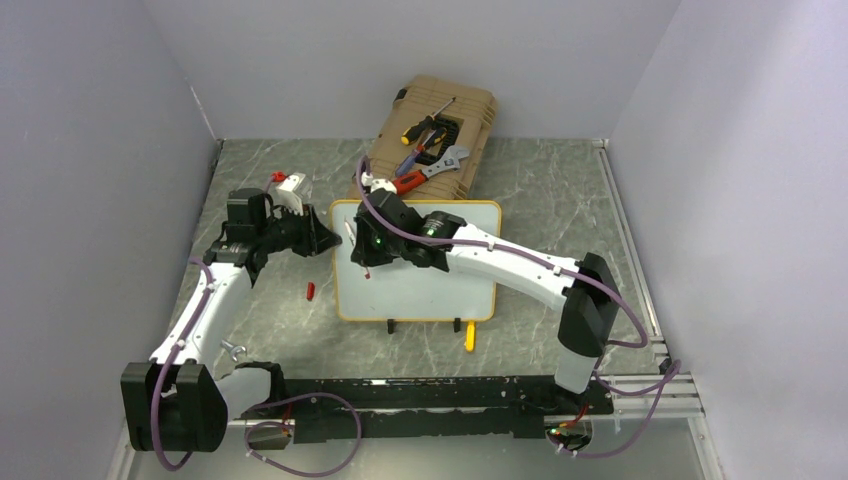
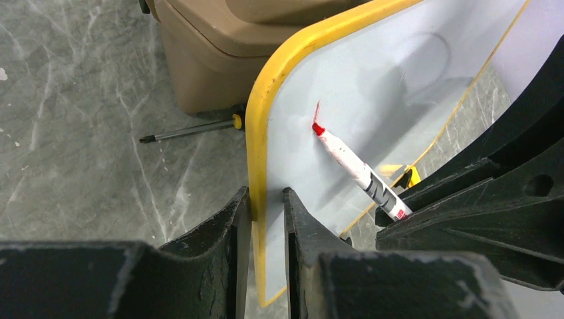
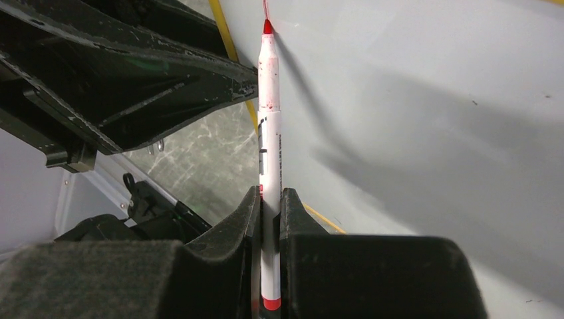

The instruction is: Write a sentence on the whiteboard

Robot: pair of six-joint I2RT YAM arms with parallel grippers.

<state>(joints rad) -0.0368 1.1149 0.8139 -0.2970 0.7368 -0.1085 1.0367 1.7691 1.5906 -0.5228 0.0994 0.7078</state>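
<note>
The whiteboard [image 1: 430, 285], white with a yellow frame, stands tilted at the table's middle. My left gripper [image 1: 328, 240] is shut on its left edge; in the left wrist view the fingers [image 2: 267, 199] clamp the yellow frame of the board [image 2: 372, 86]. My right gripper [image 1: 365, 255] is shut on a white marker with a red tip [image 3: 269, 126], its jaws [image 3: 269, 196] tight round the barrel. The tip touches the board [image 3: 432, 100] near its left edge. Of the sentence, only one short red stroke [image 2: 316, 111] shows above the marker [image 2: 356, 169].
A tan tool case [image 1: 470, 110] with screwdrivers and a wrench stands just behind the board. A screwdriver [image 2: 189, 130] lies at its foot. A red cap [image 1: 310, 291] lies left of the board, a yellow piece [image 1: 469, 337] in front.
</note>
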